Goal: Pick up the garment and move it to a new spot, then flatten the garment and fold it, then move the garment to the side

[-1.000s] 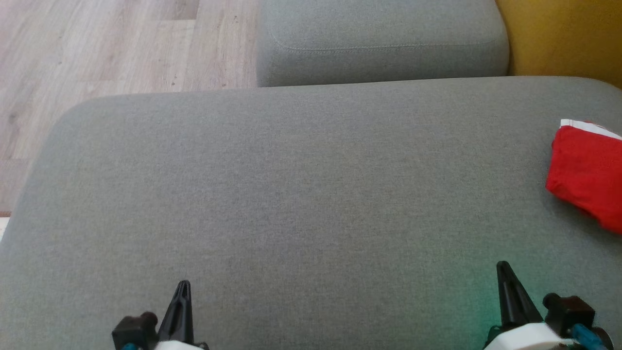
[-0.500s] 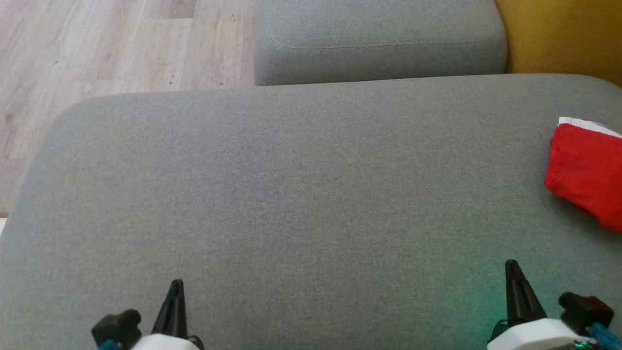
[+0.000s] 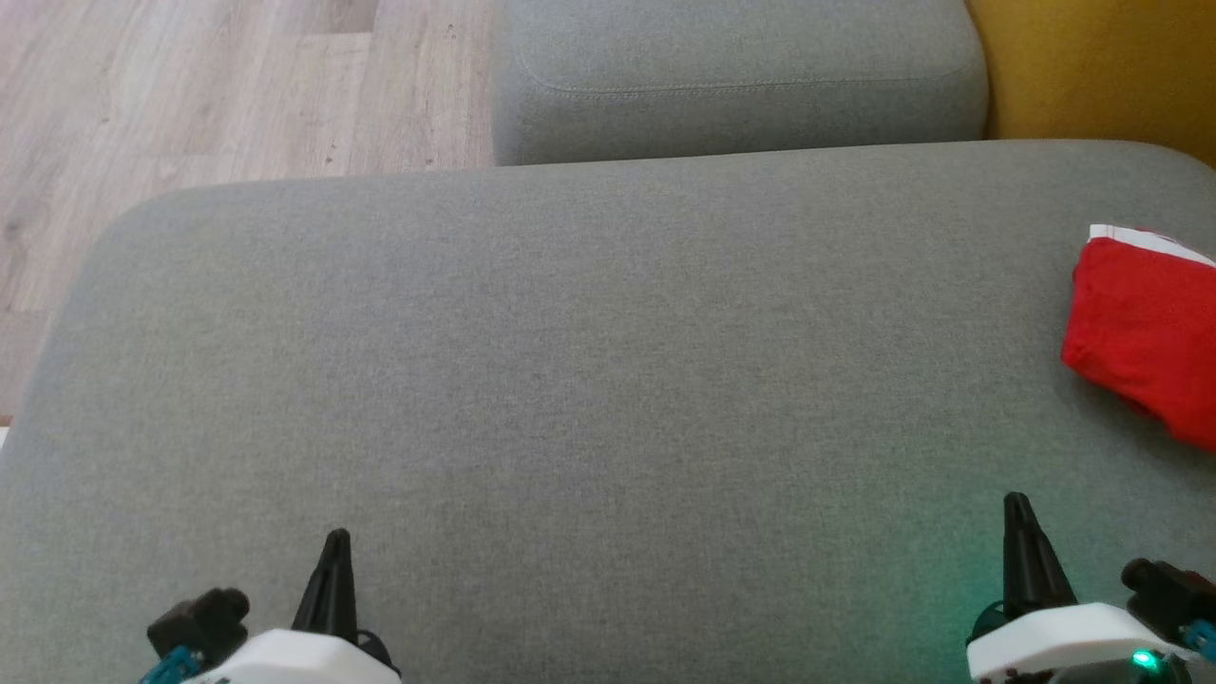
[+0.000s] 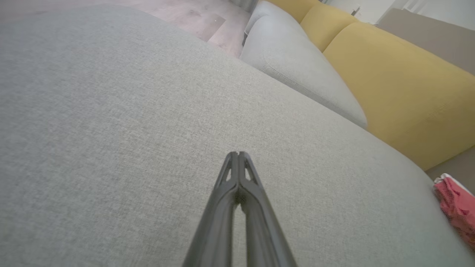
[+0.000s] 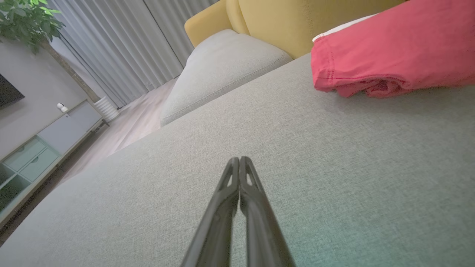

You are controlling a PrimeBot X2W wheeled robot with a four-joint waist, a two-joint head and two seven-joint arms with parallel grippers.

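Note:
The garment (image 3: 1145, 332) is red with a white band, folded into a compact bundle at the right edge of the grey cushion (image 3: 589, 380). The right wrist view shows the garment (image 5: 393, 52) at the upper right, and the left wrist view shows the garment (image 4: 458, 207) at the far right edge. My left gripper (image 3: 335, 546) rests at the lower left over the cushion, shut and empty, as the left gripper (image 4: 238, 155) shows close up. My right gripper (image 3: 1016, 508) sits at the lower right, shut and empty, well short of the garment; the right gripper (image 5: 239, 160) has its fingers pressed together.
A second grey cushion (image 3: 741, 85) lies beyond the far edge, with a yellow sofa back (image 3: 1092, 66) at the upper right. Wooden floor (image 3: 190, 95) shows at the upper left. A cabinet (image 5: 33, 155), a plant and curtains stand across the room.
The head camera has shifted slightly, so the whole scene sits a little upper-left. Both grippers have drifted slightly outward at the bottom edge. The garment lies unmoved.

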